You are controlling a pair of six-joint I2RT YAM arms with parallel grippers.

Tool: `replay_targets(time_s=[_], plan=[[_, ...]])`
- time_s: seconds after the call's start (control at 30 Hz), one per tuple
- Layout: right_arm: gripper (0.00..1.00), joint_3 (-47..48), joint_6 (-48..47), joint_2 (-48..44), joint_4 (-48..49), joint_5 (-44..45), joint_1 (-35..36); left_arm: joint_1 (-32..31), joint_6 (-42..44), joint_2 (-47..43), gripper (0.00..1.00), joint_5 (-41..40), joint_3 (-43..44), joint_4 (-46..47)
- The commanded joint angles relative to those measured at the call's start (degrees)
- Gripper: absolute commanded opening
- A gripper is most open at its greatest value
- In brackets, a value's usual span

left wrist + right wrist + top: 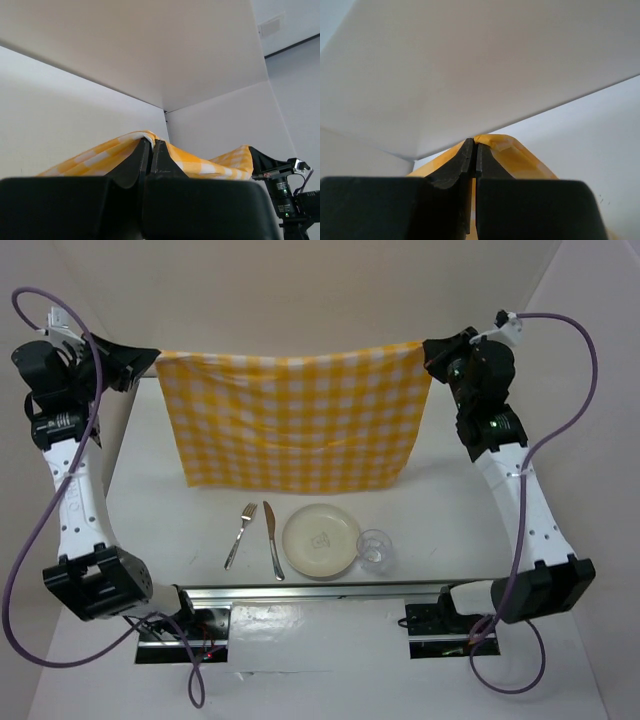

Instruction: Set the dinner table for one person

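Note:
A yellow-and-white checked cloth (295,420) hangs stretched between my two grippers, lifted above the white dinner table (150,480). My left gripper (150,357) is shut on the cloth's left top corner (145,134). My right gripper (430,348) is shut on the right top corner (492,140). The cloth's lower edge hangs near the table's middle. In front of it lie a fork (240,534), a knife (272,538), a cream plate (321,540) and a clear glass (376,549) in a row.
White walls enclose the table at the back and both sides. A metal rail (320,592) runs along the near edge between the arm bases. Purple cables (570,390) loop beside each arm.

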Motion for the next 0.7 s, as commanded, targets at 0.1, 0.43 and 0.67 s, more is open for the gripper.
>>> replay_targets(time_s=[0.1,0.43,0.67], plan=[[0.00,14.8,-3.8,15.2,4.2,0.2,-2.2,-3.8,1.8,15.1,0.00,1.3,15.2,1.1],[0.00,47.0,-3.6,36.3,3.1,-4.9,-6.7,-6.5,-5.4,39.8,0.00,5.0,49.9,4.1],[0.00,37.5,-3.0,29.8,6.9,-5.4,-7.8,-4.9,-8.8,37.8,0.00,6.7,41.3,11.3]])
